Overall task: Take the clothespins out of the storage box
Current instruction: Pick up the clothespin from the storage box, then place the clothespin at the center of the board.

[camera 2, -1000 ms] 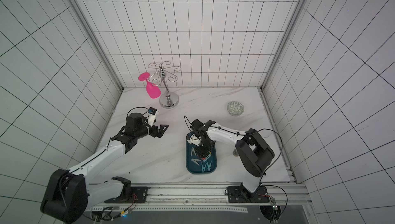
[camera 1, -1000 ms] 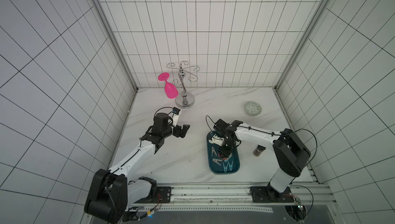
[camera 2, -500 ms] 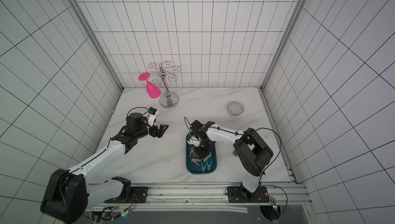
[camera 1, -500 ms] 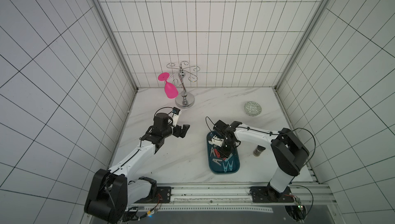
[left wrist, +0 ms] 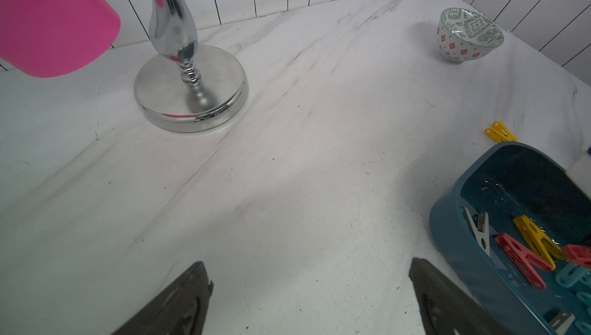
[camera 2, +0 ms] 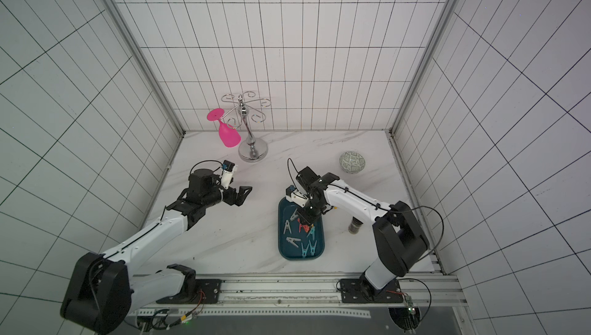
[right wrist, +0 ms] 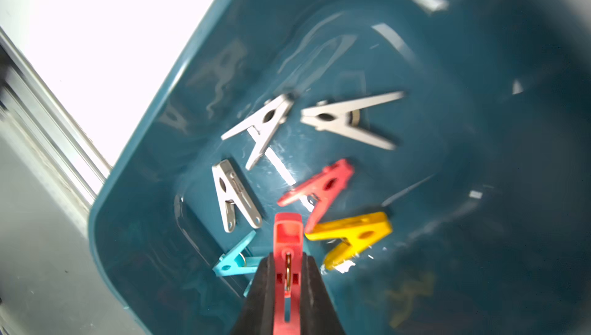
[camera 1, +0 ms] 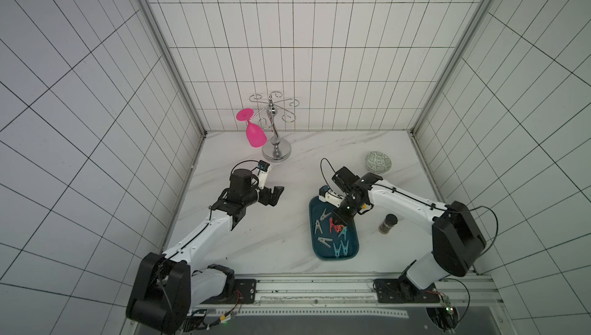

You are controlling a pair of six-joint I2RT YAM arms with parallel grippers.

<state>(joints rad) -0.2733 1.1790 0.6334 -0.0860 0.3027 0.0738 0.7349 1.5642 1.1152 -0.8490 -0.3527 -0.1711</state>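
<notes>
2 grey clothespins (right wrist: 348, 119) are smeared by blur in the right wrist view. In the left wrist view, the rim of the storage box (left wrist: 463, 253) hides part of 1 yellow clothespin (left wrist: 499, 132).

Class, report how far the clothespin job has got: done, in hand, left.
Done: one yellow clothespin lies on the table outside the storage box. In hand: the right gripper is shut on a red clothespin over the box. Left: grey, blue, red, yellow clothespins inside.

White tiled walls (camera 1: 287, 45) with dark grout lines close me in on three sides, joined by metal corner posts (camera 1: 164, 48). My bench (camera 1: 287, 240) is white, marble-veined, softly and evenly lit, with an aluminium rail (camera 1: 319, 287) along its front edge.
</notes>
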